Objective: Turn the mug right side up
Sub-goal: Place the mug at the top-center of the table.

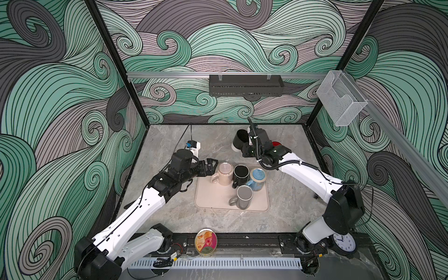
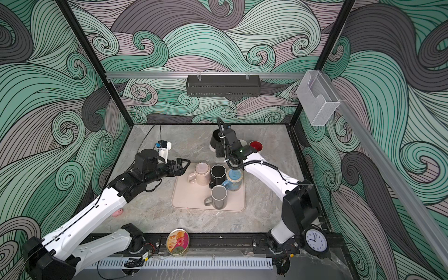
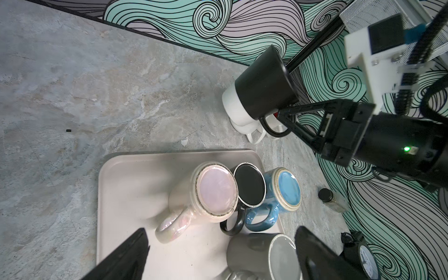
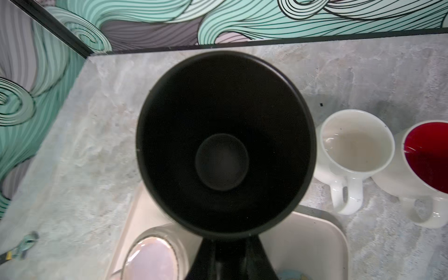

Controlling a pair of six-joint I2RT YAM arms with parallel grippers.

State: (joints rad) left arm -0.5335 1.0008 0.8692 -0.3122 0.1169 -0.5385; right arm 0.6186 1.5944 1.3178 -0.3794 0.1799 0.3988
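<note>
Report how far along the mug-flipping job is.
Done: a white mug and a red-lined mug stand mouth-up on the table. In hand: the right gripper is shut on a black-and-white mug, tilted, not yet set down. Remaining: the pink mug, black mug, blue mug and grey mug sit upside down on the tray; the left gripper is open beside the pink mug.

Hour numerals on the clock (image 2: 314, 239)

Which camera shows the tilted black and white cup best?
The left wrist view: the cup shows its whole side, the right hand pinching its handle. The right wrist view shows only its dark inside; both top views show it small.
</note>
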